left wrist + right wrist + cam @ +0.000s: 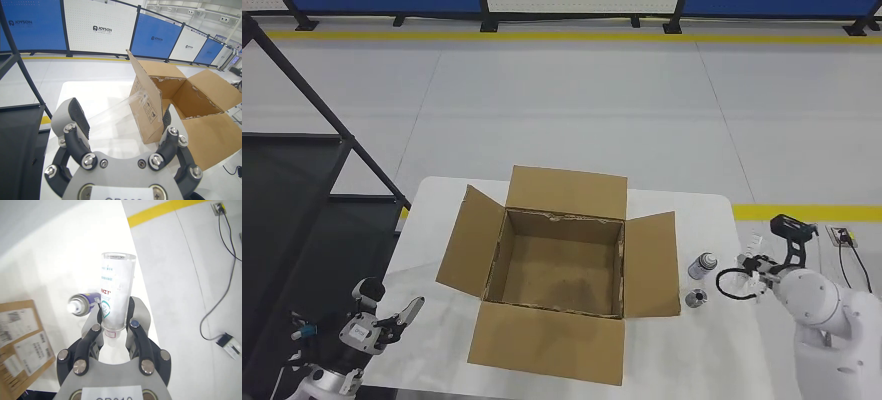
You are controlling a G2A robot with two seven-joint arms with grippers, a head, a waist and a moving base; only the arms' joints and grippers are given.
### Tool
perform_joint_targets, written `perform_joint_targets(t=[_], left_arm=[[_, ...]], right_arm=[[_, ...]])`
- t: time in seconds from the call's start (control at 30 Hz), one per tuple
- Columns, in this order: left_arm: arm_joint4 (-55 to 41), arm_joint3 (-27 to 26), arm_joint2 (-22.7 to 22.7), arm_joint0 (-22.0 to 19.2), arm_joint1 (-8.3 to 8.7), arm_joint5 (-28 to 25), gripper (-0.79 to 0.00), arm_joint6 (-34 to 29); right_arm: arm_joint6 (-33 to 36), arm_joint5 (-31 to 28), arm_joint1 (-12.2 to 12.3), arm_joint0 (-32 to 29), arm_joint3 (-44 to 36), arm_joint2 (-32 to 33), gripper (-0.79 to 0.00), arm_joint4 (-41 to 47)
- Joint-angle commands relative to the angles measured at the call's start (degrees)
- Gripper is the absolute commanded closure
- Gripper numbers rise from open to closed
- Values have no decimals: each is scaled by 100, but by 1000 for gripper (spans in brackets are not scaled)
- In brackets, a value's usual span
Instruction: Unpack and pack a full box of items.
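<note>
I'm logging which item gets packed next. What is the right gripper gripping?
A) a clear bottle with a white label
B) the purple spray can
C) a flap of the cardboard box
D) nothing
A: in the right wrist view the fingers of the right gripper are shut on the clear bottle near its cap end, while the purple spray can stands apart on the table.

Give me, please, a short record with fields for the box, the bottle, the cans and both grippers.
box: open, flaps spread, in the middle of the table
bottle: clear, labelled, held near the table's right edge
right gripper: shut on the bottle
far can: standing right of the box
near can: standing just in front of the far can
left gripper: open, holding nothing, by the table's near left corner
</note>
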Motion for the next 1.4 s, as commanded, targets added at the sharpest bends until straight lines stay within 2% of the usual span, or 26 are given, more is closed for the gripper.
perform_joint_targets(t=[0.0,0.13,0.23,0.33,0.43,0.57,0.77,0.9,1.0,1.13,1.3,1.33,1.37], left_arm=[[0,0,0,0,0,0,-785,-1],[0,0,0,0,0,0,-785,-1],[0,0,0,0,0,0,-785,-1],[0,0,0,0,0,0,-785,-1],[0,0,0,0,0,0,-785,-1],[0,0,0,0,0,0,-785,-1],[0,0,0,0,0,0,-785,-1],[0,0,0,0,0,0,-785,-1],[0,0,0,0,0,0,-785,-1],[0,0,0,0,0,0,-785,-1],[0,0,0,0,0,0,-785,-1],[0,0,0,0,0,0,-785,-1],[0,0,0,0,0,0,-785,-1]], right_arm=[[-218,-131,-15,-363,-824,105,0,470],[-573,-386,-47,-939,-2183,-145,0,851],[-619,-769,-54,-1061,-2789,-639,0,1051],[-459,-983,-55,-854,-2922,-1351,0,879],[-249,-985,-88,-352,-2665,-2256,0,527],[5,-695,-232,658,-1761,-3638,0,-12],[-343,440,-691,2280,190,-5302,0,-590],[-374,590,-1110,3166,1656,-6061,0,104],[-483,706,-1419,3563,2549,-6536,0,409],[-692,831,-1793,3799,3534,-7015,0,681],[-952,805,-2173,3967,4512,-7263,0,1017],[-970,779,-2235,4006,4673,-7291,-142,1063],[-949,709,-2294,4041,4801,-7323,-351,1114]])
